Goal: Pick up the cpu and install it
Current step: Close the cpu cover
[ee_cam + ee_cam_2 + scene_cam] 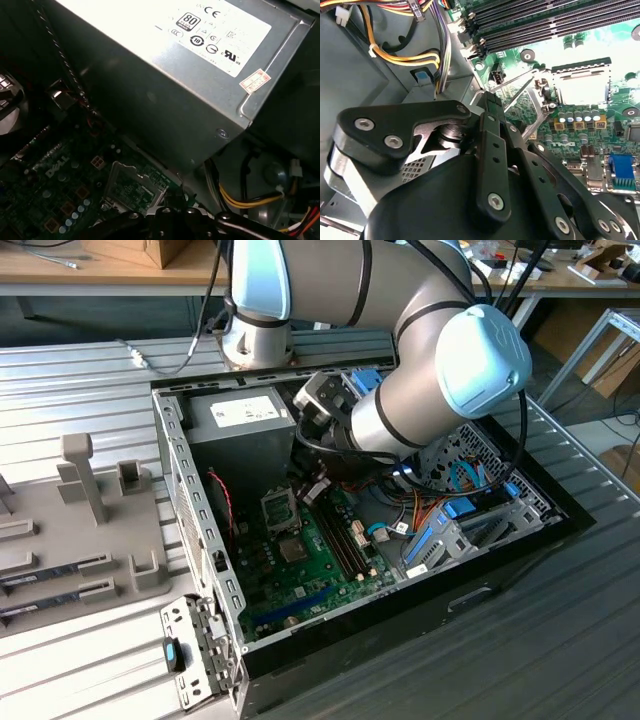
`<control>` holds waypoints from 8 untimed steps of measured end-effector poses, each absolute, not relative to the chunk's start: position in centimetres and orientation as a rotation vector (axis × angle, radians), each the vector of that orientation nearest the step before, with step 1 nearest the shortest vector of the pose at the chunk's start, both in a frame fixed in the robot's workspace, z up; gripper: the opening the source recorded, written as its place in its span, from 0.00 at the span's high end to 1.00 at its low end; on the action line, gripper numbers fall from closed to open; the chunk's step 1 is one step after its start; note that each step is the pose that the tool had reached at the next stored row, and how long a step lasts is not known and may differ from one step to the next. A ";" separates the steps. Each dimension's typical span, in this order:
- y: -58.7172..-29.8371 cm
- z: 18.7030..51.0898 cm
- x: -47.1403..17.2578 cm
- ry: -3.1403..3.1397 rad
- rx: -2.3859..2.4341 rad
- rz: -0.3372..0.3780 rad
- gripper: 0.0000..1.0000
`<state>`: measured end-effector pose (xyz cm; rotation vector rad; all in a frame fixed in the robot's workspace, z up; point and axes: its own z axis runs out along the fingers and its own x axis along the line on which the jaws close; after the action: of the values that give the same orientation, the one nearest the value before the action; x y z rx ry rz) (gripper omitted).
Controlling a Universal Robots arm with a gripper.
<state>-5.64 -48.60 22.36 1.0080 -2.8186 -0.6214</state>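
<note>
Black matte gripper (492, 107) low over glossy green motherboard (300, 560), beside square metal-framed socket (582, 87); jaws shut.

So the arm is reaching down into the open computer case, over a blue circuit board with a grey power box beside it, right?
Not quite: the circuit board is green, not blue, as the exterior view shows. The rest holds: the arm reaches down into the open computer case, and the grey power box sits beside the board.
</note>
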 end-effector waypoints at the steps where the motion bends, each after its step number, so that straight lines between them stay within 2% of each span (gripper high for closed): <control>1: -48.7 22.4 -5.6 -2.819 1.008 -0.622 0.89; 8: -49.2 23.1 -5.6 -2.819 1.008 -0.625 0.89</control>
<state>-5.64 -49.19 23.13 1.0084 -2.8186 -0.6253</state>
